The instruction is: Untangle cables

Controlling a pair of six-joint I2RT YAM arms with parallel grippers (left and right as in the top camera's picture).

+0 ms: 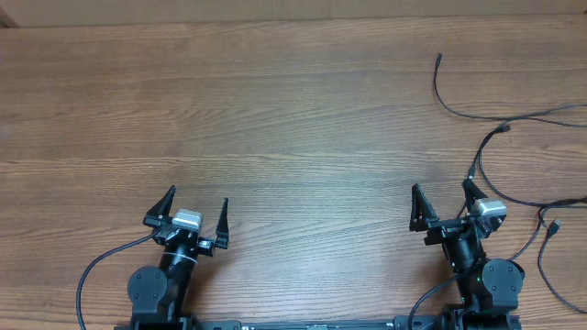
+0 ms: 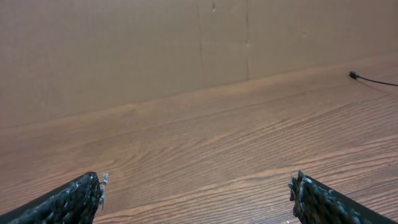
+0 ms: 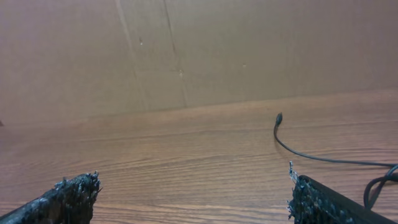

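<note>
The desk (image 1: 275, 110) is a broad brown wood-grain top. Its grain runs left to right, and faint plank lines cross it the same way. The finish looks matte and evenly lit. Along the far edge stands a wall (image 2: 124, 50) of plain tan board, meeting the desk in a straight line. The wall shows thin seams: a vertical one near the middle and a second vertical one beside it. A few small specks mark its surface.
</note>
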